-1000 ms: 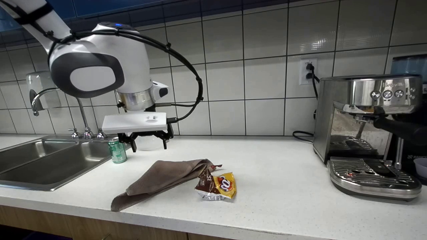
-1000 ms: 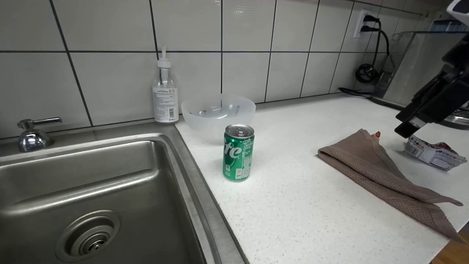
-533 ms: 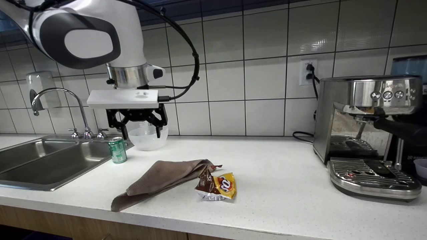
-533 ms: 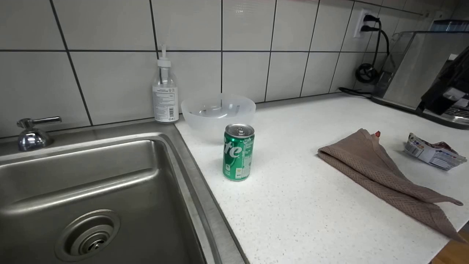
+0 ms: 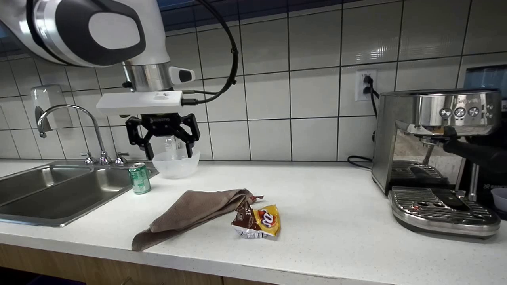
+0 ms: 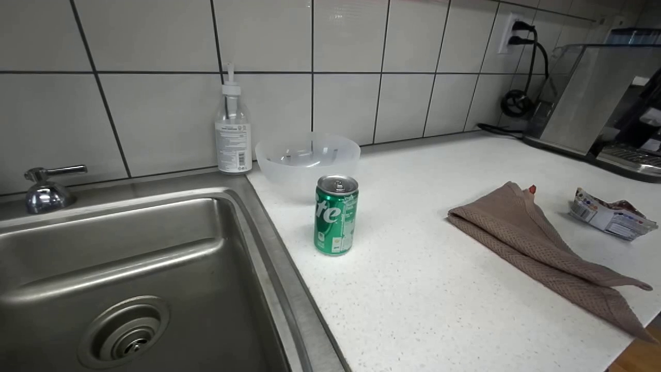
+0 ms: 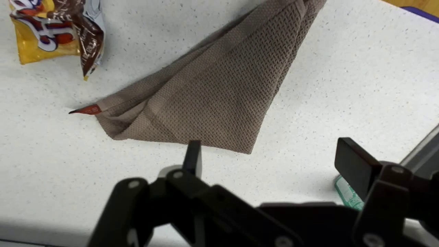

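Observation:
My gripper (image 5: pixel 169 155) is open and empty, high above the counter. In the wrist view the gripper (image 7: pixel 270 154) has its jaws wide apart with only counter between them. A brown cloth (image 5: pixel 202 208) lies folded below and in front of it; in the wrist view the cloth (image 7: pixel 223 79) is beyond the fingertips. A green can (image 6: pixel 335 222) stands upright by the sink; a finger partly hides the can (image 7: pixel 347 192) in the wrist view. A translucent bowl (image 5: pixel 174 169) stands behind the can. A crumpled yellow and brown snack bag (image 5: pixel 257 221) lies beside the cloth.
A steel sink (image 6: pixel 263 258) with a faucet (image 5: pixel 95 130) borders the can. A pump bottle (image 6: pixel 233 137) stands by the tiled wall near the bowl. An espresso machine (image 5: pixel 396 138) stands at the far end of the counter, its cord (image 5: pixel 359 161) by the wall.
The gripper has risen and moved slightly toward the sink in an exterior view, revealing the bowl. It has left the exterior view facing the sink. The cloth, can and bag have not moved.

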You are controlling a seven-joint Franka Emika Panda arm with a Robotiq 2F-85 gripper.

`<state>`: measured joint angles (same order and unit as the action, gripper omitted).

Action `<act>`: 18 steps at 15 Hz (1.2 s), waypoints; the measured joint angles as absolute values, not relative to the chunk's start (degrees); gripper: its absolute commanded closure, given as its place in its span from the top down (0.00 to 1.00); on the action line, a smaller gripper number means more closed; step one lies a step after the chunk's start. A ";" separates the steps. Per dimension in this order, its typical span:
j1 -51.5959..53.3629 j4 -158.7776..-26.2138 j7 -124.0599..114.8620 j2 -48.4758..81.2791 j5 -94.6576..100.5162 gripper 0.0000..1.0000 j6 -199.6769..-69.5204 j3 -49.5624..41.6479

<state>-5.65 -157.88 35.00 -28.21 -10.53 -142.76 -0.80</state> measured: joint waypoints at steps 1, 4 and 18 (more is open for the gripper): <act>-4.90 -157.66 33.84 -28.21 -9.37 1.00 -142.20 -1.42; -2.93 -156.84 31.52 -28.21 -7.24 1.00 -140.11 -2.96; 0.35 -155.44 29.98 -27.53 -6.25 1.00 -134.65 -4.96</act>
